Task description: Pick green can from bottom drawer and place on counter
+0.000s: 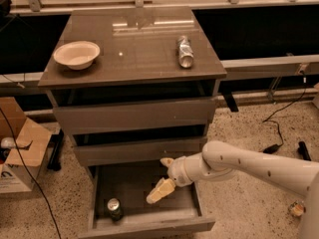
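Currently tool (157, 180), spread and empty, is hovering over bottom drawer (149, 226); green can (114, 208) is sitting ungrasped, desk (139, 54) placement pending

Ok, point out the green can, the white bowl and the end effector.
green can (113, 203): camera view, silver top, in the bottom drawer (149, 226)
white bowl (77, 54): camera view, inner hollow, on the counter (134, 54)
end effector (156, 181): camera view, midway between open fingertips, above the drawer

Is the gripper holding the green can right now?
No, the green can stands alone at the front left of the bottom drawer, the open gripper hanging empty to its right.
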Controlling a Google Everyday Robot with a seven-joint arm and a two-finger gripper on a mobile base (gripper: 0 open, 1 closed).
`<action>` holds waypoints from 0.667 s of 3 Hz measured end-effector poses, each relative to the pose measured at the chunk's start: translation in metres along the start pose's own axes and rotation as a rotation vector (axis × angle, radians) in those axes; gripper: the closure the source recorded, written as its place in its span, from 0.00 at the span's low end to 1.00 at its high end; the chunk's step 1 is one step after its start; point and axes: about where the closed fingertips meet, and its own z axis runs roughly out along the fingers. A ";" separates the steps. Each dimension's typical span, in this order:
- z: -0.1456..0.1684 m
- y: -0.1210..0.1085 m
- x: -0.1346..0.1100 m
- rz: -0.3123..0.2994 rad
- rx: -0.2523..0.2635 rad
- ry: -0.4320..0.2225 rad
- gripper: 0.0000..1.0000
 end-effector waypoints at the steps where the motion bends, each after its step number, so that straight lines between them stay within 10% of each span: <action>1: 0.032 -0.017 0.020 0.078 0.014 -0.053 0.00; 2: 0.043 -0.014 0.031 0.103 0.002 -0.057 0.00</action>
